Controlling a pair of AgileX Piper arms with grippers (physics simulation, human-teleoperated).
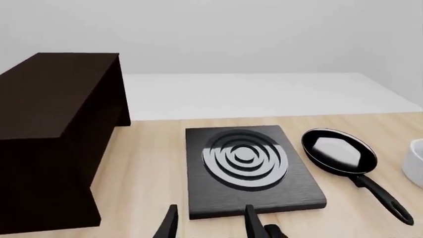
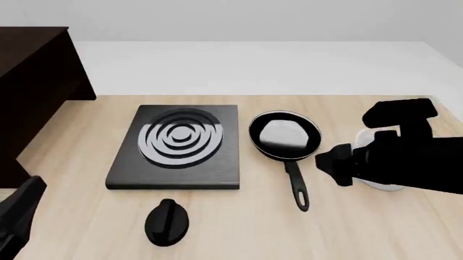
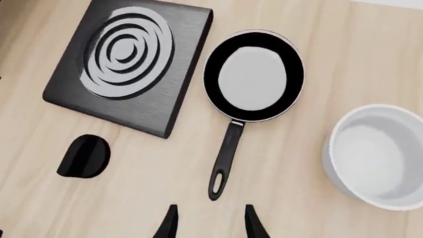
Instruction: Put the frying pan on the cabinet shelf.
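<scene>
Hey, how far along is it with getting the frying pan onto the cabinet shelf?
Nothing is done yet: the frying pan sits on the table beside the stove plate, away from the cabinet. In hand: the right pincer hangs open above the tip of the pan's handle, holding nothing. The left pincer is open too. Left to do: grasp the pan, carry it to the cabinet and set it down.

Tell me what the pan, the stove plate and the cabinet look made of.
Pan: black coated metal by its look, with a glossy inside that reflects pale. Stove plate: dark brushed slab showing fine streaks, with shiny silver rings, probably metal. Cabinet: near-black matte wood with plain flat panels; no grain shows.
</scene>
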